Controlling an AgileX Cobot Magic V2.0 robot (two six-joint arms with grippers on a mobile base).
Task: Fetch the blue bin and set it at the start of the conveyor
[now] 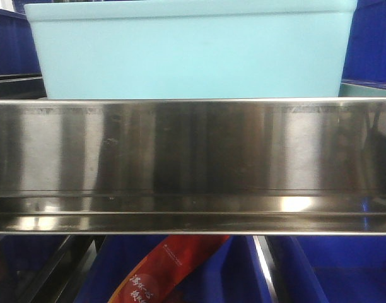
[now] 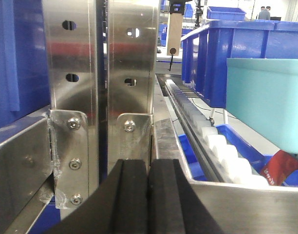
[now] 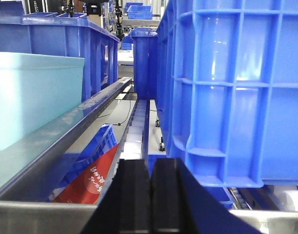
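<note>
The blue bin (image 1: 192,50), a light turquoise tub with plain walls, stands on the shelf behind a shiny steel rail (image 1: 193,158). It also shows at the right of the left wrist view (image 2: 268,105) and at the left of the right wrist view (image 3: 34,95). My left gripper (image 2: 148,195) is shut and empty, low in front of the steel shelf post, left of the bin. My right gripper (image 3: 150,195) is shut and empty, right of the bin, beside a dark blue ribbed crate (image 3: 236,92). The conveyor start is out of view.
Steel upright posts (image 2: 90,92) stand close ahead of the left gripper. Dark blue ribbed crates (image 2: 222,53) flank the bin on both sides. A white roller track (image 2: 222,146) runs below the shelf. A red snack packet (image 1: 168,268) lies in a blue crate on the lower level.
</note>
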